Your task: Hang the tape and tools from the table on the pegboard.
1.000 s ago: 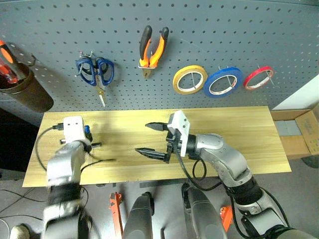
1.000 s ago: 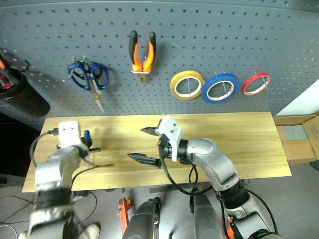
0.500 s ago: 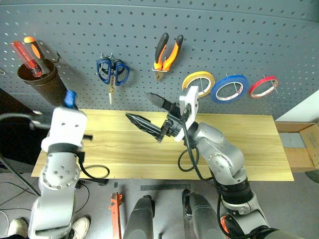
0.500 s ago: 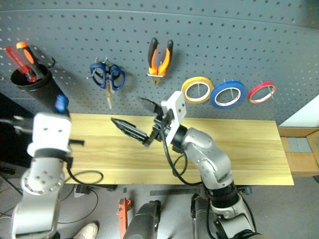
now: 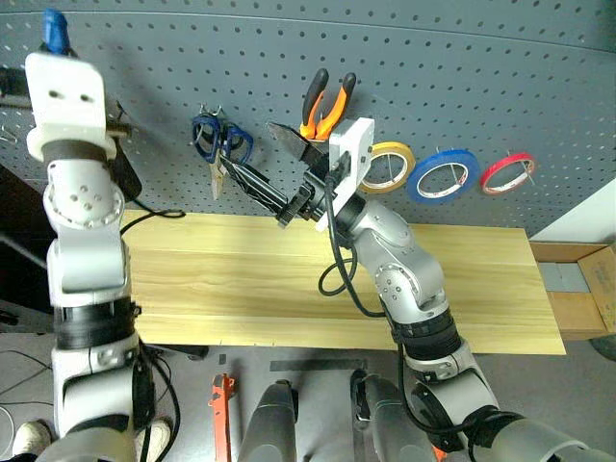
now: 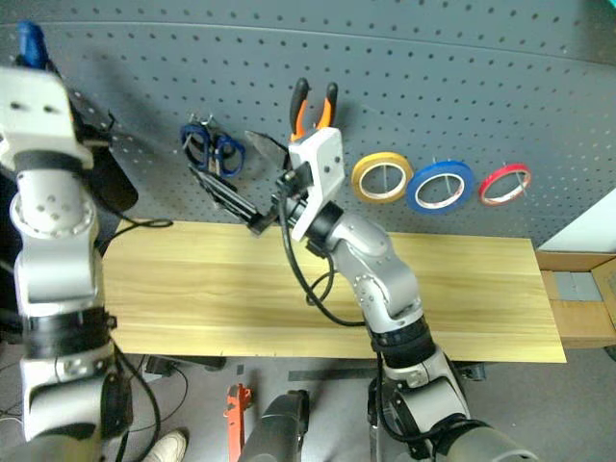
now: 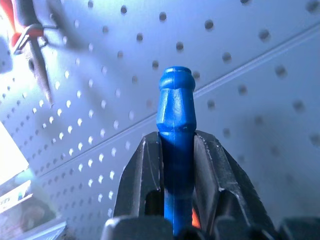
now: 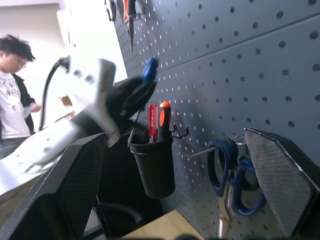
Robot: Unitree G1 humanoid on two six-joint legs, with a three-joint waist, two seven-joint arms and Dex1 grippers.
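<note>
My left gripper is shut on the blue handle of the small screwdriver, held high at the far left in front of the pegboard. My right gripper stands open with nothing in it, raised just before the blue-handled scissors. The scissors hang on the pegboard, with the orange-and-black pliers to their right. The thin red tape hangs at the far right of the pegboard. Below them, the wooden table is bare.
A yellow roll and a larger blue roll hang between the pliers and the red tape. A black cup holding red and orange screwdrivers hangs left of the scissors. A person stands off to the side. A cardboard box sits at the table's right end.
My left arm has lifted the blue screwdriver from table height to high in front of the pegboard. The right gripper has risen toward the scissors and stayed open. The head camera has shifted only slightly.
</note>
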